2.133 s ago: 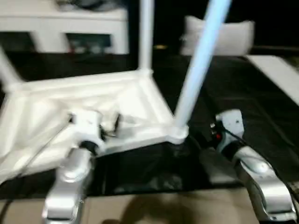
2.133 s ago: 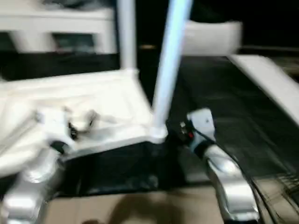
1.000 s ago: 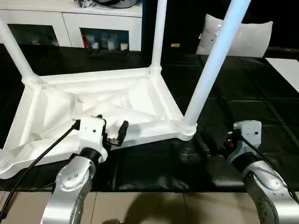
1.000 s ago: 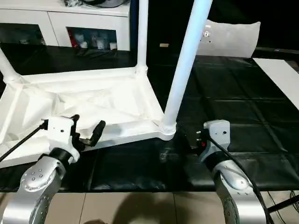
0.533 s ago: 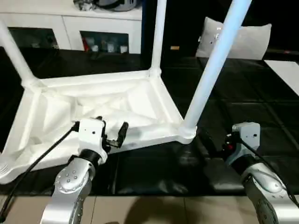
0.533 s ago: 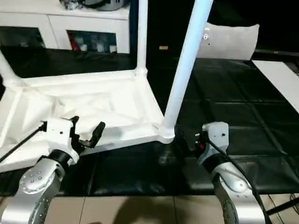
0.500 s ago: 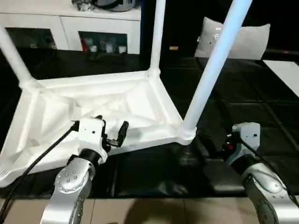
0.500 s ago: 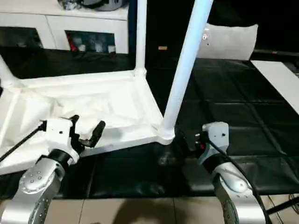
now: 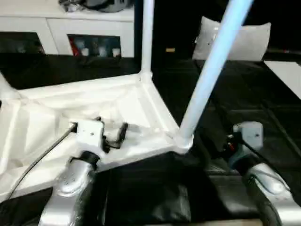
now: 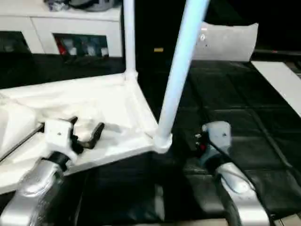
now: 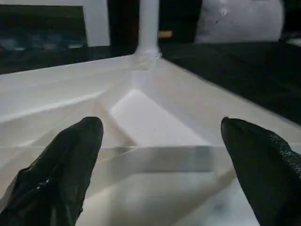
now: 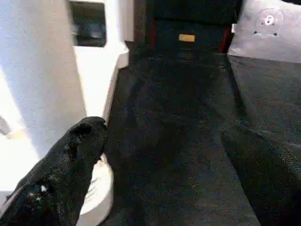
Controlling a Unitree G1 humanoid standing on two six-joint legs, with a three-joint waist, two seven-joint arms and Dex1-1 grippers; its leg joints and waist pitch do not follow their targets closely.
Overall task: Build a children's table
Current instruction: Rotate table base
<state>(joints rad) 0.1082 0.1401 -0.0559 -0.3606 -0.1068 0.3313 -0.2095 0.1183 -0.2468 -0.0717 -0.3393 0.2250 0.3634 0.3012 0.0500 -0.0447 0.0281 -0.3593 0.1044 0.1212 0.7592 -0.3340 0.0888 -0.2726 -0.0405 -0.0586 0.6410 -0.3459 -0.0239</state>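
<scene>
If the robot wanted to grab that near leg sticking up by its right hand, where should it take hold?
Probably low on the near leg, just above its corner socket, coming in from the robot's right. The shaft is round and slim enough for the open right gripper, which already sits beside it, and a grip near the base should tilt the upturned table least.

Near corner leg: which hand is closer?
Right. The right hand sits open just beside the near corner leg at its socket; the left hand hangs open over the tabletop underside, farther away.
</scene>
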